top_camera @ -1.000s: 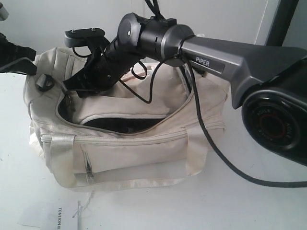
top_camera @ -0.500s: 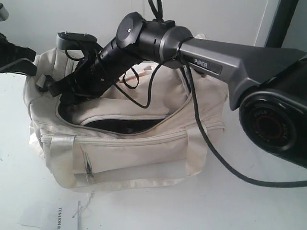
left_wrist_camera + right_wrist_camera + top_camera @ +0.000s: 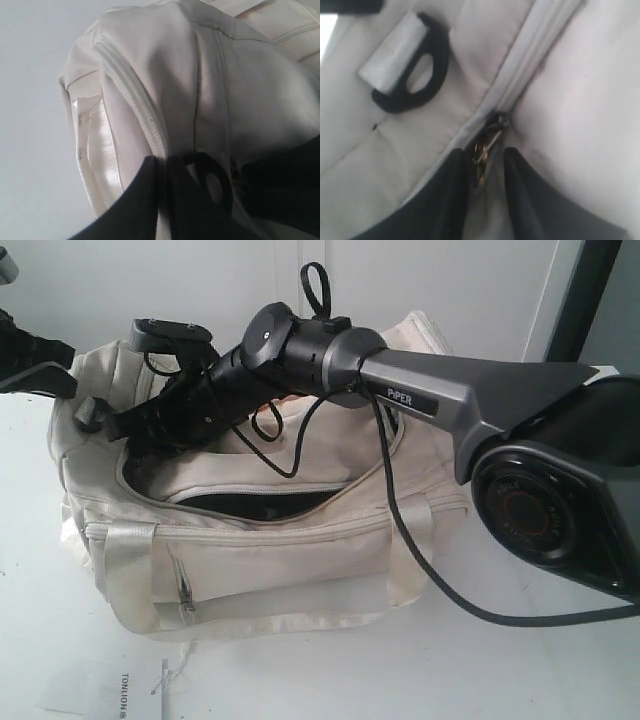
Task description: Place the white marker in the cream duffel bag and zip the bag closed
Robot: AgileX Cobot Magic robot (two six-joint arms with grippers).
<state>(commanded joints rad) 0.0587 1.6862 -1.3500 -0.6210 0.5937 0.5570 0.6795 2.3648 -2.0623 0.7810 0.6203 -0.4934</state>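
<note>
The cream duffel bag (image 3: 270,540) lies on the white table with its curved top zipper partly open, showing a dark gap (image 3: 250,503). The white marker is hidden. My right gripper (image 3: 118,426) reaches across to the bag's left end, beside a black strap ring (image 3: 90,412). In the right wrist view its jaws (image 3: 487,156) stand apart, with the brass zipper pull (image 3: 482,149) lying between the fingertips, close to one finger. My left gripper (image 3: 162,167) is shut on the bag's zipper edge next to a black ring (image 3: 216,184), and it shows at the bag's far left corner (image 3: 45,370).
A printed paper label (image 3: 120,685) lies on the table in front of the bag. The right arm's black cable (image 3: 440,575) hangs over the bag's right side. The arm's bulky base (image 3: 560,510) fills the right. A dark post (image 3: 580,285) stands behind.
My right gripper has moved slightly along the bag's zipper toward the left end by the strap ring. The arm has swung lower and left. The bag and left gripper stay put.
</note>
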